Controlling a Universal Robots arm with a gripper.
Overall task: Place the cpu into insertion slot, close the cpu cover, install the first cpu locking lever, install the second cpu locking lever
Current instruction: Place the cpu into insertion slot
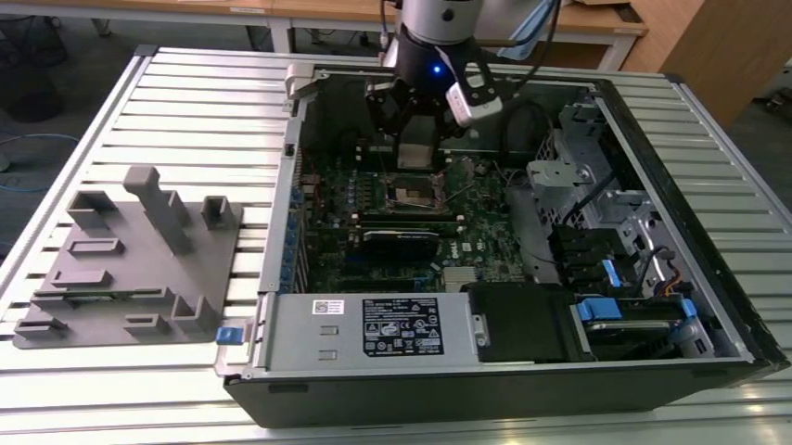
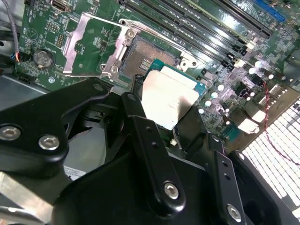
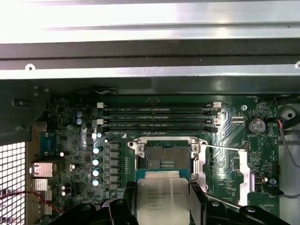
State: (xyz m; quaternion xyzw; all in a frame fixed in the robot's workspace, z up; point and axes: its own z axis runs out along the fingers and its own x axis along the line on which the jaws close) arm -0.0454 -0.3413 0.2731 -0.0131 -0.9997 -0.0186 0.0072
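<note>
My gripper (image 1: pixel 418 156) hangs inside the open black tower computer case (image 1: pixel 495 399), which lies on its side on a ribbed silver metal table (image 1: pixel 185 93). I am over the far part of the green motherboard (image 1: pixel 489 218).

My two black fingers (image 3: pixel 123 210) are drawn in to the width of the chip. They pinch the cpu (image 3: pixel 162 200), a small flat square chip with a dull silver-grey metal face on a green-edged base, by two opposite edges.

The insertion slot (image 3: pixel 161 158), a small square socket with a dark pin field and a black rim, lies open to view. The cpu is lifted clear of it and sits just beside it in both wrist views, not seated.

The cpu cover (image 2: pixel 72 49), a thin square silvery metal frame with a big square cut-out, is swung back off the slot. It lies on the side where a round silver coin battery (image 2: pixel 42 58) sits. A thin bright metal locking lever (image 3: pixel 225 148) reaches from the slot's corner toward that same side.

Beyond the slot run long narrow black memory slots (image 3: pixel 157 117). On the table at the exterior view's left, close beside the case, rests a grey moulded plastic fixture tray (image 1: pixel 124 269).
</note>
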